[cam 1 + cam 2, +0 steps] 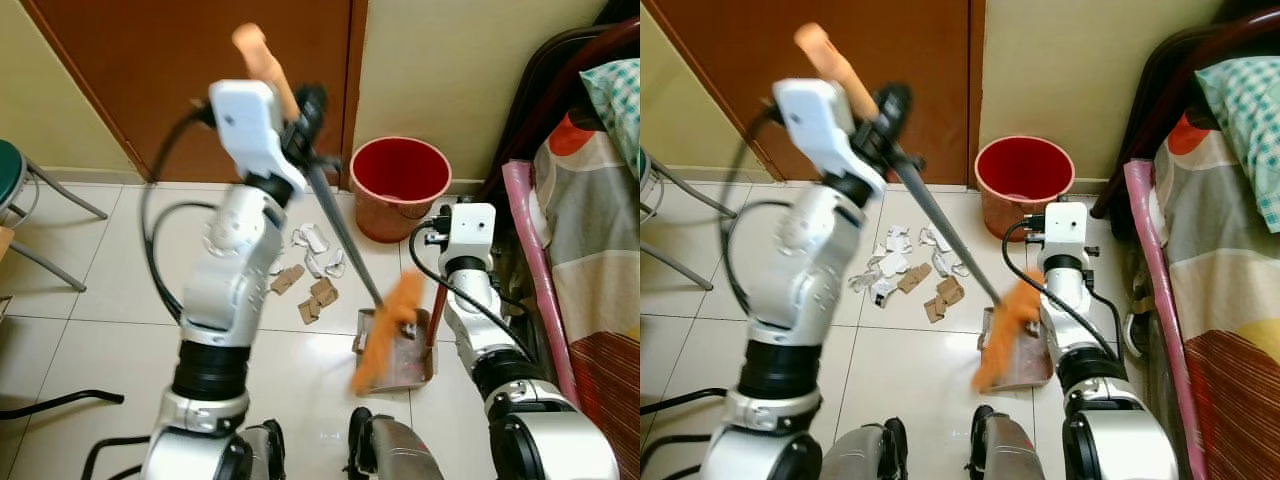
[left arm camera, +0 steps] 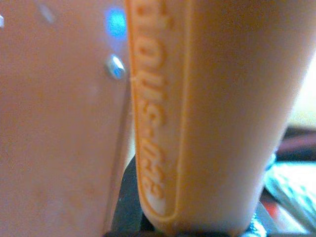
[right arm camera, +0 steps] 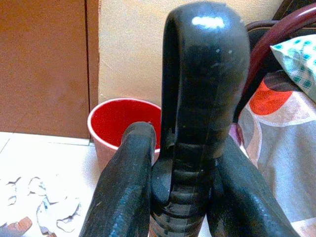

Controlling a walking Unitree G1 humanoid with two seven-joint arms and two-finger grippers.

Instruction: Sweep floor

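Upper centre of the frame, our left claw grips the broom, its orange bristles over the dustpan. Lower right, our right claw clasps the dustpan handle. Paper scraps lie left, red bucket behind.

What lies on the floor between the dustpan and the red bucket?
Bare white tile separates the dustpan from the red bucket in the left eye view; the paper scraps lie off to the robot's left.
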